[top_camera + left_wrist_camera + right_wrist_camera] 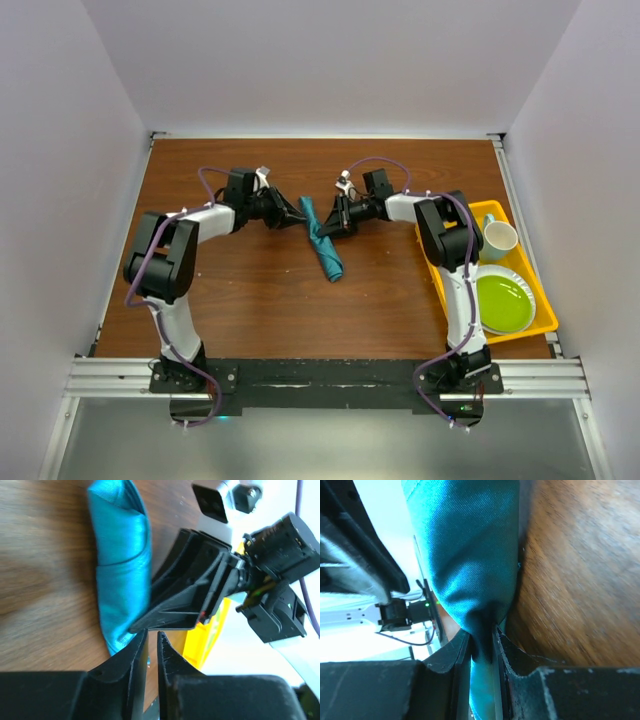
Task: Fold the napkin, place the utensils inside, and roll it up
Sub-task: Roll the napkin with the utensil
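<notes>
The soft teal cloth napkin [325,245] lies as a narrow, slanted roll in the middle of the brown wooden surface [250,290]. Its middle is pinched by the right hand [482,640]. The left hand [152,640] is pressed almost together just beside the roll, with no cloth seen between its fingers. No spoon is visible. The rolling is judged nearly done; next, a gentle release is called for, so that nothing is unwound.

The napkin [322,240] is boxed in near its middle by the left gripper [293,217] and right gripper [325,222], nearly nose to nose. The right edge is hogged by the tray [549,312]. Open table [250,300] can be found nearer the bases.
</notes>
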